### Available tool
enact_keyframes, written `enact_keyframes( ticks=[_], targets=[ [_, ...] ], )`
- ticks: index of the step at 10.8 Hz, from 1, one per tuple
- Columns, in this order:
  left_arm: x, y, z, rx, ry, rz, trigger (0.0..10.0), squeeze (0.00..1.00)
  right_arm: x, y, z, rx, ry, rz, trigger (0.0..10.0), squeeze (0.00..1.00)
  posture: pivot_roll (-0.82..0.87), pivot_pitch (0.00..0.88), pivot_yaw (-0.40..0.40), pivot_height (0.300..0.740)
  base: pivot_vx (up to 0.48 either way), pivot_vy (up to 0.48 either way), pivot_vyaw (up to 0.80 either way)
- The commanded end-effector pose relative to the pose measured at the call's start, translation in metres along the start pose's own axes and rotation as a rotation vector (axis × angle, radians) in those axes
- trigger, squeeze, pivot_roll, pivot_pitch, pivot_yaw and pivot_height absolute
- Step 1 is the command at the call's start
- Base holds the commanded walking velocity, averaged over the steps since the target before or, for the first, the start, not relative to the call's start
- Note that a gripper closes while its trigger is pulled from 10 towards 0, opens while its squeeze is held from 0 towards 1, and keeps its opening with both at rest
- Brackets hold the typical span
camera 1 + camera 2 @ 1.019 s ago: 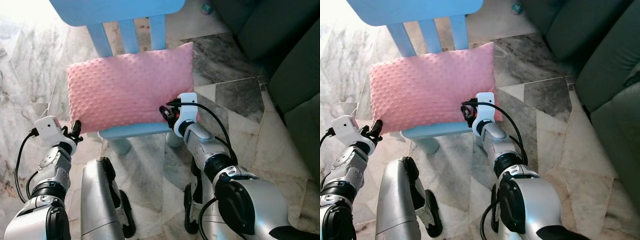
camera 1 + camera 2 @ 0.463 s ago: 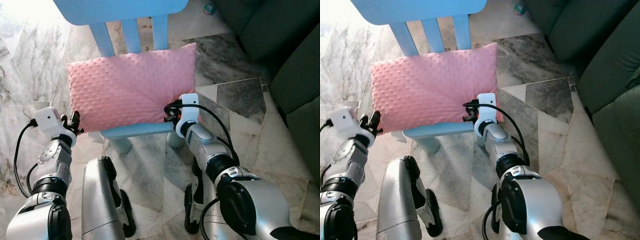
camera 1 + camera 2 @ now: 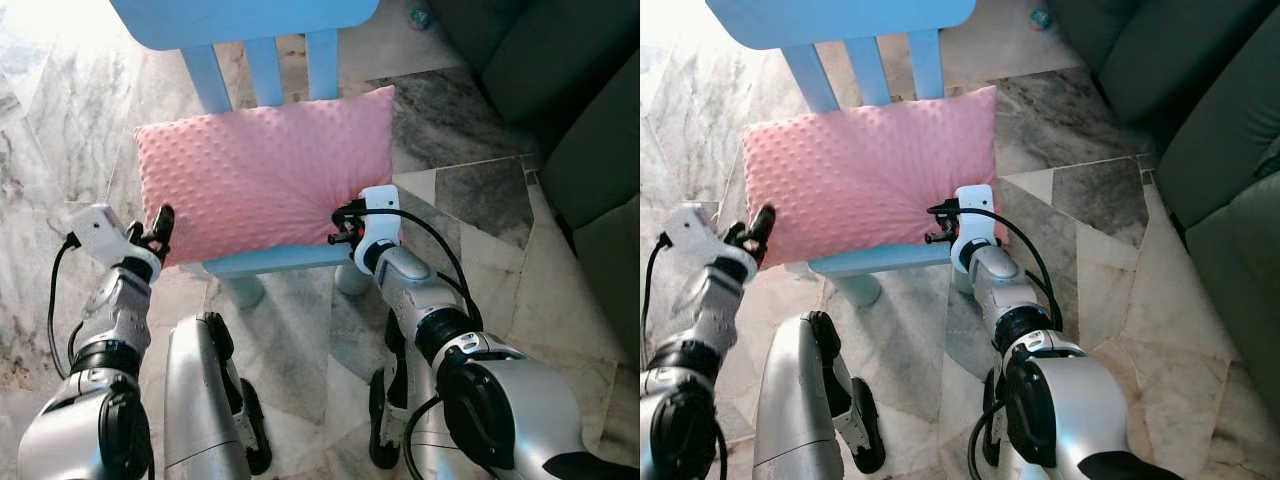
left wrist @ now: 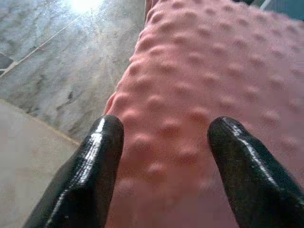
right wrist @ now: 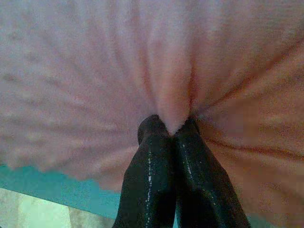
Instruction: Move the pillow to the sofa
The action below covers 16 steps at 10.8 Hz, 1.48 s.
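A pink dotted pillow (image 3: 262, 170) lies on the seat of a small light-blue chair (image 3: 270, 262). My right gripper (image 3: 338, 226) is at the pillow's front right corner, shut on a pinched fold of its fabric (image 5: 173, 111). At the pillow's front left corner my left gripper (image 3: 160, 225) stands open, its two black fingers (image 4: 88, 175) straddling the pillow's edge (image 4: 190, 109). The dark green sofa (image 3: 1200, 120) stands to the right.
The chair's back slats (image 3: 265, 65) rise behind the pillow. Grey marble floor (image 3: 470, 190) lies between the chair and the sofa. My own legs and feet (image 3: 215, 400) are below the chair's front edge. A small object (image 3: 1038, 16) lies on the floor far back.
My left gripper has moved up and right to the pillow's left corner. The right gripper has closed on the pillow's fabric, which now puckers around it. The camera shifted slightly.
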<state>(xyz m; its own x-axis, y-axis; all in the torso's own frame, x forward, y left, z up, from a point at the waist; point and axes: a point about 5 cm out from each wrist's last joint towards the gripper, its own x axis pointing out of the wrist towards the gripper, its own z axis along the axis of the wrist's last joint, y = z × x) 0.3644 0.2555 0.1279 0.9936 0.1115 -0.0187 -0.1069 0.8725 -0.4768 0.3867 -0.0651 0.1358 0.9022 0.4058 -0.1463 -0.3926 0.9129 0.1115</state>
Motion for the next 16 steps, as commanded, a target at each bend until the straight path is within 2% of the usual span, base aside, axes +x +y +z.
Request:
enact_keyframes(
  ticks=[1, 3, 5, 7, 10, 11, 14, 15, 16],
  targets=[
    [-0.004, 0.007, -0.009, -0.062, 0.029, 0.022, 10.0, 1.0, -0.004, 0.002, -0.02, 0.016, 0.067, -0.002, 0.0, 0.0, 0.05, 0.496, 0.047, 0.5, 0.0, 0.0, 0.0],
    [-0.001, 0.003, -0.009, -0.093, 0.029, 0.027, 10.0, 1.0, -0.004, 0.003, -0.019, 0.015, 0.065, 0.002, 0.0, 0.0, 0.04, 0.497, 0.046, 0.5, 0.0, 0.0, 0.0],
    [-0.003, 0.009, -0.015, -0.127, 0.074, 0.052, 10.0, 1.0, -0.002, 0.006, -0.017, 0.009, 0.055, 0.019, 0.0, 0.0, 0.03, 0.495, 0.043, 0.5, 0.0, 0.0, 0.0],
    [-0.006, 0.013, -0.023, -0.108, 0.121, 0.074, 10.0, 1.0, -0.002, 0.008, -0.013, 0.01, 0.033, 0.051, 0.0, 0.0, -0.01, 0.506, 0.036, 0.5, 0.0, 0.0, 0.0],
    [-0.001, 0.005, -0.02, -0.104, 0.12, 0.065, 10.0, 0.98, -0.008, -0.001, -0.02, 0.017, 0.023, 0.069, 0.0, 0.0, -0.07, 0.521, 0.039, 0.5, 0.0, 0.0, 0.0],
    [0.001, -0.001, -0.022, -0.078, 0.151, 0.048, 10.0, 0.0, -0.012, -0.008, -0.027, 0.017, 0.034, 0.063, 0.0, 0.0, -0.09, 0.527, 0.043, 0.5, 0.0, 0.0, 0.0],
    [0.002, -0.011, -0.033, 0.035, 0.244, 0.007, 10.0, 0.0, -0.018, -0.015, -0.037, 0.026, 0.049, 0.056, 0.0, 0.0, -0.1, 0.534, 0.047, 0.5, 0.0, 0.0, 0.0],
    [-0.001, -0.014, -0.043, 0.098, 0.299, -0.034, 0.5, 0.0, -0.019, -0.014, -0.039, 0.033, 0.05, 0.056, 0.0, 0.0, -0.1, 0.533, 0.047, 0.5, 0.0, 0.0, 0.0],
    [-0.005, -0.017, -0.053, 0.142, 0.349, -0.068, 0.0, 0.0, -0.019, -0.012, -0.04, 0.04, 0.048, 0.061, 0.0, 0.0, -0.1, 0.533, 0.047, 0.5, 0.0, 0.0, 0.0]
  ],
)
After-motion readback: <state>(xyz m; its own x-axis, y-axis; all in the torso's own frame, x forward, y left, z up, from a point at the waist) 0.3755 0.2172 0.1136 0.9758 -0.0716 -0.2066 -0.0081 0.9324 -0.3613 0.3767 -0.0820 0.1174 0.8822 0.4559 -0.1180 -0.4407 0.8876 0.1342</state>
